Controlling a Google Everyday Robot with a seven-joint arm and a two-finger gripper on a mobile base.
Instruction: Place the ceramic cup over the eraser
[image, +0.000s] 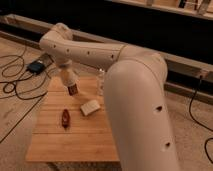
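my end effector (67, 74) is clamped on the ceramic cup (71, 84), mouth seemingly tipped down to cap the eraser (90, 106) lying at five o'clock on the desk (75, 145).

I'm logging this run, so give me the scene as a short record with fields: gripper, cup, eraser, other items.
gripper: over back left of the wooden table, jaws shut on the ceramic cup
ceramic cup: tilted, seemingly off the table
eraser: pale block mid-table, uncovered
clear bottle: upright, behind the eraser
small dark object: left of the eraser
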